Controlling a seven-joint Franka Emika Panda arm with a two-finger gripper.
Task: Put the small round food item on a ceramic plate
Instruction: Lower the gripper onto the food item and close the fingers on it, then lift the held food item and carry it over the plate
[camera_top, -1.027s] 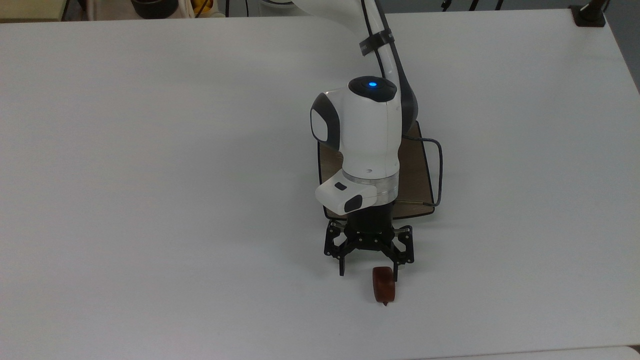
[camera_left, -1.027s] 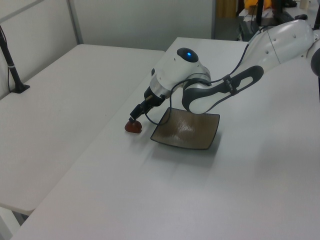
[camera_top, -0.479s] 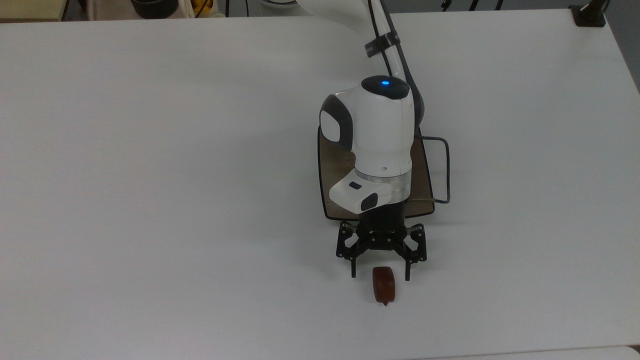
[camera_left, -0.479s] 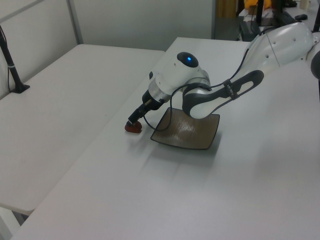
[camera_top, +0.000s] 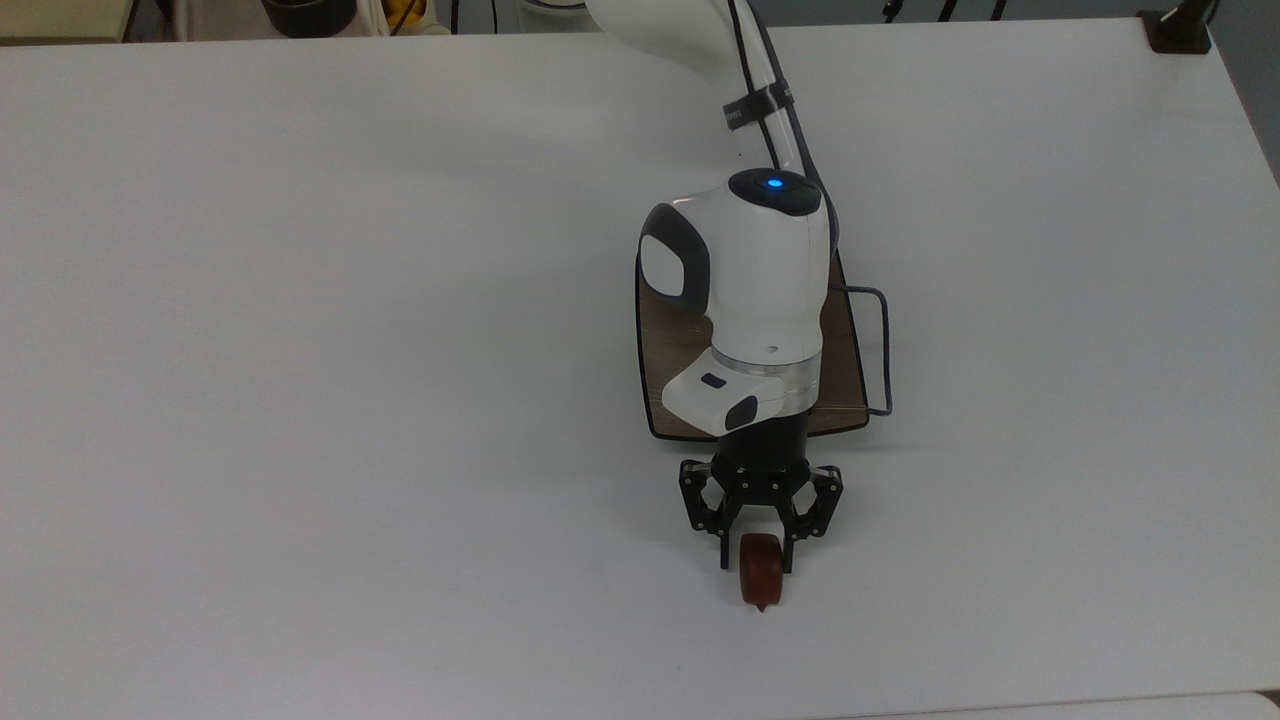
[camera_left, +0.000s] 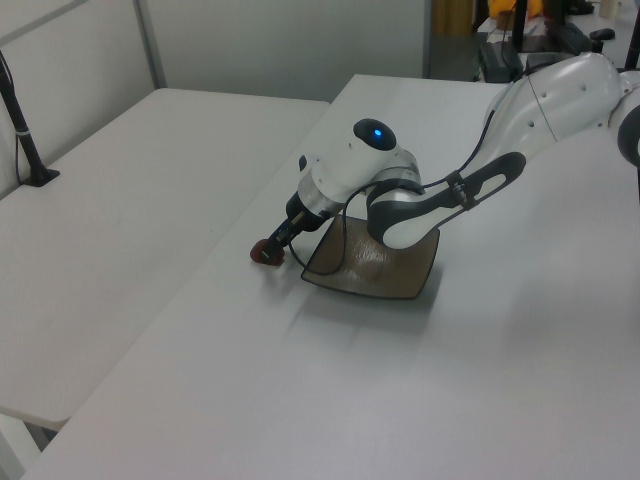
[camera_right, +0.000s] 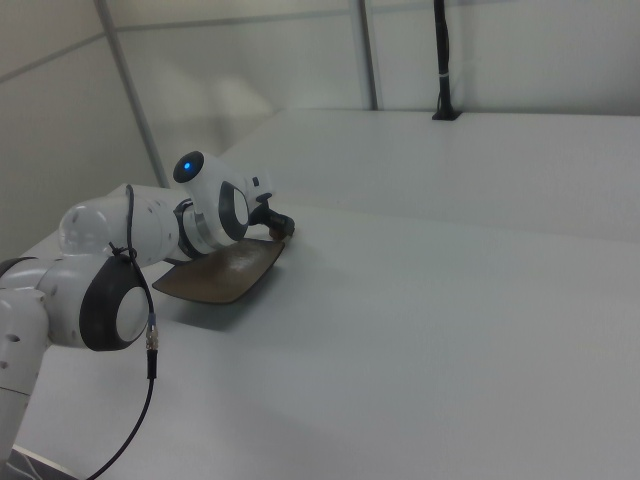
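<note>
The small round food item (camera_top: 762, 586), a glossy reddish-brown lump with a tiny tip, lies on the white table near the top view's bottom edge. My gripper (camera_top: 758, 560) reaches down and forward over it, black fingers closing in on its two sides. In the left view the food item (camera_left: 265, 253) sits under the gripper (camera_left: 272, 245), just left of the ceramic plate (camera_left: 400, 277). The square tan-brown plate (camera_top: 665, 330) lies right behind the gripper, largely covered by my white wrist. The right view has the plate (camera_right: 215, 275) beside the arm.
A grey cable (camera_top: 882, 350) loops off the wrist over the plate's right edge in the top view. A black post (camera_left: 25, 140) stands on the neighbouring table at the left view's left. The table's front edge (camera_top: 640, 705) runs close below the food item.
The gripper came forward and lower over the food item, and its fingers closed partway from wide apart toward the item's sides. The item shifted slightly to the top view's left.
</note>
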